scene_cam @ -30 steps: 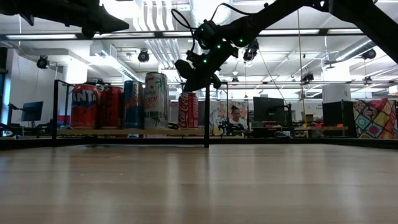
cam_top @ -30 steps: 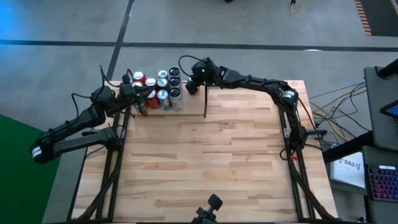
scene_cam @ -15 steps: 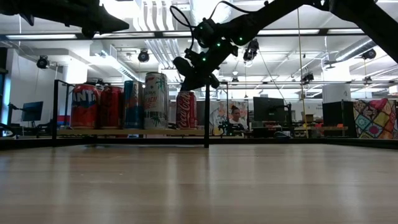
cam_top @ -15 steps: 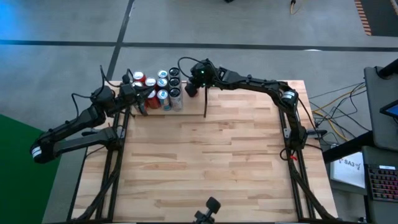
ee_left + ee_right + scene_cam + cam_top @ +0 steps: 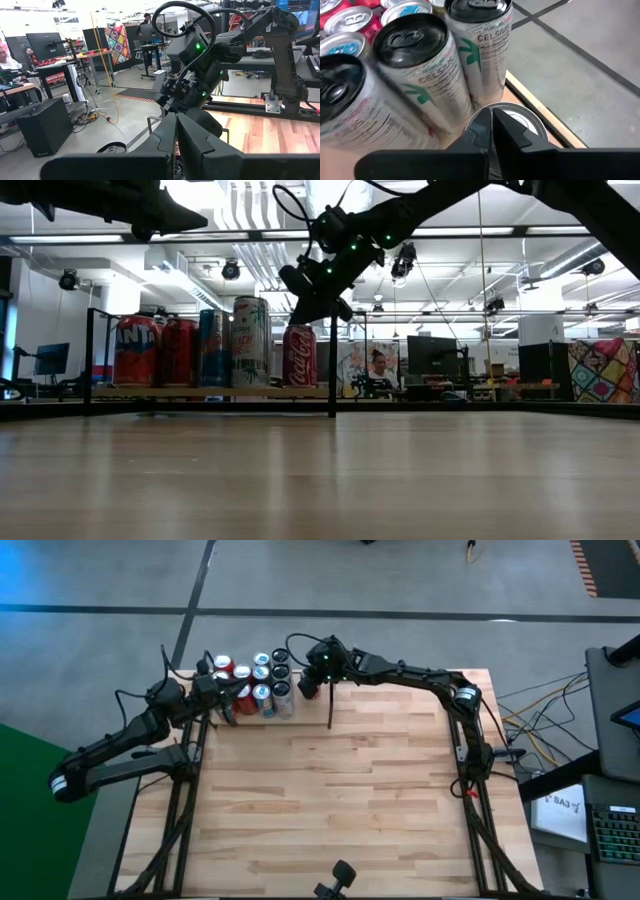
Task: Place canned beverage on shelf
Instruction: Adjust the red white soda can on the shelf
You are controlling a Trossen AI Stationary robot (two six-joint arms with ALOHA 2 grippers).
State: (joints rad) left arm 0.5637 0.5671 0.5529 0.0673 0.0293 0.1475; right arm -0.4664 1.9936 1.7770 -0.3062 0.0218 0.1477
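Wide bare table top, thin black rods along its edges, with the upright divider rod point(image 5: 331, 705) near the far edge. Just left of that rod, cans point(image 5: 262, 685) clustered upright in the far corner, the red cola can point(image 5: 299, 356) nearest it. Right gripper point(image 5: 309, 683) above that can, fingers together, holding nothing; left gripper point(image 5: 228, 698) at the cluster's other side, fingers together.
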